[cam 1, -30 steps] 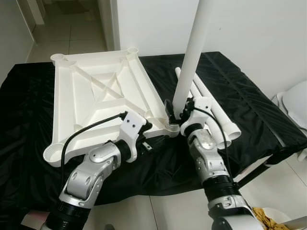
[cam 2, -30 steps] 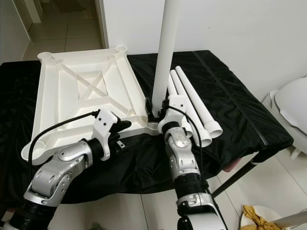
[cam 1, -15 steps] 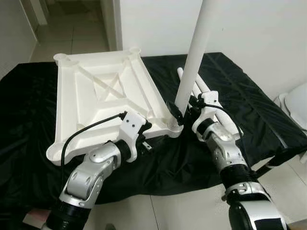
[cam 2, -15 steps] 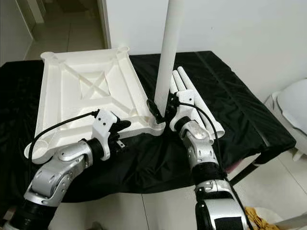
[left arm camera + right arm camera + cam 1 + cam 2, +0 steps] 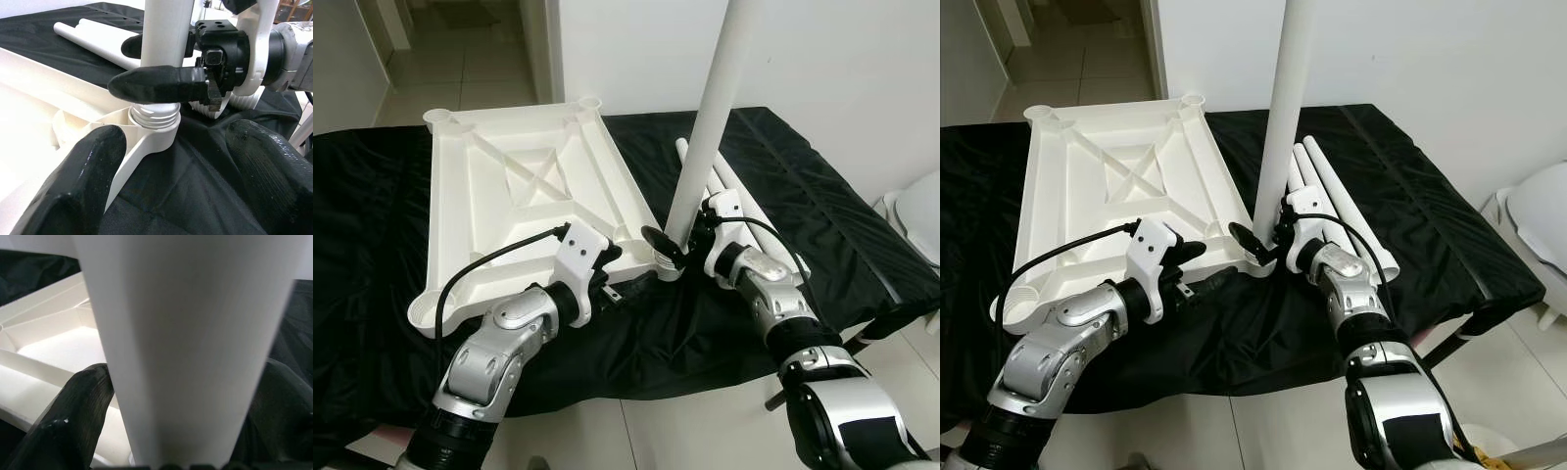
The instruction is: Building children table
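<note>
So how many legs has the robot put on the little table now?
None is finished. The white tabletop lies upside down on the black cloth. The first leg stands in its near corner socket, threads visible, with the right gripper closed around it. The left gripper is open near that corner. Three spare legs lie on the cloth, and the far sockets are empty.
</note>
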`<state>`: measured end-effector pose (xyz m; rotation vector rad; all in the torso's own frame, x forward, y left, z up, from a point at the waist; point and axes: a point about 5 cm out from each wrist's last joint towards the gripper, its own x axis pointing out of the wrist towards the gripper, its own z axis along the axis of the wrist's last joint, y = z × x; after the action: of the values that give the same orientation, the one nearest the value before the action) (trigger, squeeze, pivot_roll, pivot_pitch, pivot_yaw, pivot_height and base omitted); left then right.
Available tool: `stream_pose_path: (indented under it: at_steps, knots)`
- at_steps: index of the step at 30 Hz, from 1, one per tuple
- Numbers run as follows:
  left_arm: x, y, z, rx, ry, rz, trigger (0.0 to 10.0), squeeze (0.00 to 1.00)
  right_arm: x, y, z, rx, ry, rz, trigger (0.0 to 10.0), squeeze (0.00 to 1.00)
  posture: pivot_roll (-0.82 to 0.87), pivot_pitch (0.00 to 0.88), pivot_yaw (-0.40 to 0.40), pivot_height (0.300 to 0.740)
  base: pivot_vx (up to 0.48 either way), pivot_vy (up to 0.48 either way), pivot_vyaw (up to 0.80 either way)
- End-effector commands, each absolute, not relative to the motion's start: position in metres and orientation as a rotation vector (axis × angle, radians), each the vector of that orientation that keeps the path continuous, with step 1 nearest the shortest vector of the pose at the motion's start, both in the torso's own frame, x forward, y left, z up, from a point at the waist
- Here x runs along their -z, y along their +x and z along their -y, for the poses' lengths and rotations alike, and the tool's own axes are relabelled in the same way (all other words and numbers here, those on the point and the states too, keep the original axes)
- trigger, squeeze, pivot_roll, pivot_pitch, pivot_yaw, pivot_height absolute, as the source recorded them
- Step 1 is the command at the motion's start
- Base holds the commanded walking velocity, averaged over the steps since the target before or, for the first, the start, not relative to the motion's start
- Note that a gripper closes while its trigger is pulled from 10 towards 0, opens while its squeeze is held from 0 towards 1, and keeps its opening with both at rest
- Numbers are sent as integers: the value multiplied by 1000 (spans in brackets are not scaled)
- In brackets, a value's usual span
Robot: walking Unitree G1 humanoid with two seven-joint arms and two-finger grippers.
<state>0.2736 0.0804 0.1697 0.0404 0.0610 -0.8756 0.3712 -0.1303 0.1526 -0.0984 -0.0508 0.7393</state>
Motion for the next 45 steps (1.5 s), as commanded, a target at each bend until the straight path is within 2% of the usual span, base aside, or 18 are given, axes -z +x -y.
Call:
stream_pose_path:
  at_steps: [1, 6, 7, 8, 9, 26, 35, 45]
  knots:
    - [-173, 274, -81, 864, 44, -55, 10000, 0, -152, 372, 130, -748, -119, 43, 10000, 0, -15, 8, -10, 740, 0, 0, 0]
    - [-174, 275, -81, 863, 43, -54, 10000, 0, -150, 375, 128, -751, -132, 15, 10000, 0, -13, 8, -10, 740, 0, 0, 0]
    - [-174, 275, -81, 862, 44, -53, 10000, 0, -149, 375, 127, -753, -132, 3, 3647, 0, -10, 8, -11, 740, 0, 0, 0]
    - [-174, 275, -81, 862, 44, -53, 10000, 0, -149, 375, 127, -753, -132, 3, 3647, 0, -10, 8, -11, 740, 0, 0, 0]
    - [-174, 275, -81, 861, 43, -52, 10000, 0, -147, 375, 126, -757, -134, -6, 0, 0, -10, 8, -11, 740, 0, 0, 0]
    - [-174, 273, -81, 861, 40, -55, 10000, 0, -134, 371, 125, -775, -114, -34, 0, 0, -13, 15, -8, 740, 0, 0, 0]
    - [-173, 273, -81, 863, 37, -58, 10000, 0, -132, 374, 127, -607, -48, -19, 0, 0, -20, 18, -7, 740, 0, 0, 0]
    - [-172, 272, -80, 868, 34, -64, 10000, 0, -135, 374, 107, -429, 59, 41, 0, 0, -24, 23, -8, 740, 0, 0, 0]
